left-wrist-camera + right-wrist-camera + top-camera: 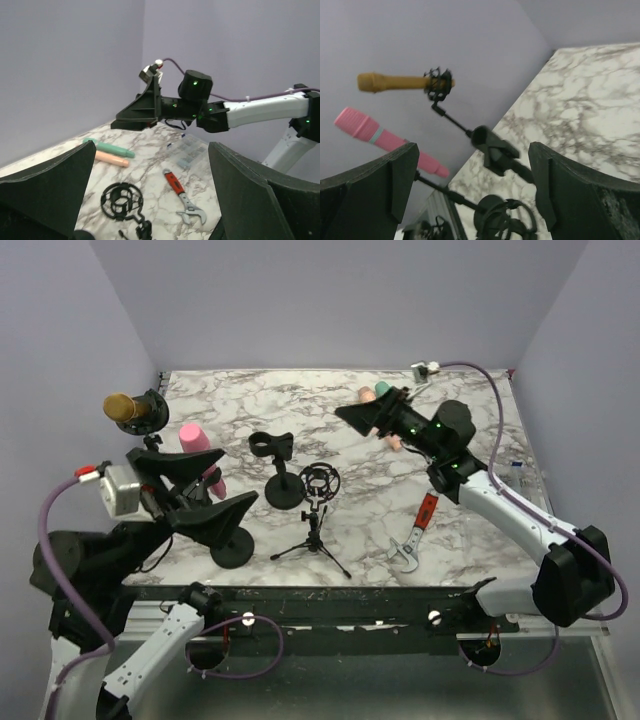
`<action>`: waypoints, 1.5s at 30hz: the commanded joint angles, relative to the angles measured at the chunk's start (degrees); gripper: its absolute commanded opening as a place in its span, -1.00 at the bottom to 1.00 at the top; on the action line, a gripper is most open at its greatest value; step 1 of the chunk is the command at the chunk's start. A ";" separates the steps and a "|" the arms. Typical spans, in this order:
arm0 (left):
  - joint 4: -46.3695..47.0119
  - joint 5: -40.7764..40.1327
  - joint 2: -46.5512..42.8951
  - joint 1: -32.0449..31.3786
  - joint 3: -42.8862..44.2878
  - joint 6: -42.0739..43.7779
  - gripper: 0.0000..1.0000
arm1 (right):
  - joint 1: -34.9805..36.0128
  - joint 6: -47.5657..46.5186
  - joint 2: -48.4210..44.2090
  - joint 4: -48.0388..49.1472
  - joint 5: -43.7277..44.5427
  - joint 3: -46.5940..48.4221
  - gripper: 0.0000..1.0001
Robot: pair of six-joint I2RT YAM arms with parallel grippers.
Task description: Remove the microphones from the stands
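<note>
Currently 4 microphones: gold microphone and pink microphone clipped at upper left, green microphone and peach microphone lying on tabletop, upper middle. 2 bare stands at centre: clip stand, tripod stand. 1 wrench. Left fingers, right fingers spread wide, holding nothing.

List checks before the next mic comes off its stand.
1. Left pincer open, empty: ok.
2. Right pincer open, empty: ok.
3. Pink microphone mounted upright: ok.
4. Yellow microphone mounted: ok.
5. Left pincer aimed at a mounted microphone: not ok; its camera faces the empty tripod mount.
6. Wrench lying away from both mounted microphones: ok.
</note>
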 commanded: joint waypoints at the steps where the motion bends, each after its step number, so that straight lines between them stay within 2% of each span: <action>1: -20.26 -17.75 -6.07 -0.28 1.96 5.89 0.97 | 12.70 -12.77 1.48 -11.93 5.48 10.25 1.00; 6: -29.54 -28.43 -13.87 -0.31 0.83 7.73 0.97 | 22.93 -16.08 5.44 -10.51 8.69 16.56 1.00; 10: -32.37 -35.82 -19.37 -0.22 -3.09 5.40 0.97 | 32.80 -23.61 10.69 -12.91 16.55 23.72 0.99; 14: -32.92 -42.07 -20.77 -0.24 -8.04 2.15 0.97 | 38.94 -29.14 16.56 -17.08 24.26 32.20 1.00; 19: -34.67 -46.11 -20.33 -0.30 -12.16 -0.14 0.97 | 43.78 -35.01 23.27 -20.84 29.74 40.02 0.99; 23: -33.64 -47.52 -21.06 -0.24 -13.71 0.20 0.97 | 46.28 -38.77 27.81 -23.13 38.29 45.20 0.98; 26: -32.18 -48.13 -21.51 -0.26 -14.98 0.38 0.97 | 46.59 -39.80 31.64 -26.03 44.81 49.76 0.93; 30: -30.36 -49.00 -21.10 -0.21 -16.75 0.49 0.97 | 46.66 -41.18 34.83 -27.18 47.43 53.88 0.80; 33: -29.61 -49.84 -20.46 -0.30 -17.29 0.56 0.97 | 46.63 -42.48 35.72 -26.76 46.25 54.76 0.58; 35: -29.12 -50.47 -20.20 -0.28 -17.39 0.81 0.97 | 46.58 -43.30 35.89 -26.43 44.28 54.77 0.11; 36: -28.86 -50.50 -20.03 -0.26 -17.39 0.97 0.97 | 46.63 -43.45 35.89 -26.50 43.74 54.77 -0.22; 38: -28.33 -50.58 -19.78 -0.28 -17.24 1.35 0.97 | 46.64 -43.64 35.74 -26.64 43.04 54.55 -0.77; 39: -28.07 -50.52 -19.73 -0.30 -17.14 1.43 0.97 | 46.58 -43.97 35.65 -26.77 42.90 54.42 -0.97; 45: -26.05 -46.94 -18.48 -0.28 -16.58 1.23 0.97 | 46.66 -45.53 34.51 -26.39 42.05 52.72 -0.99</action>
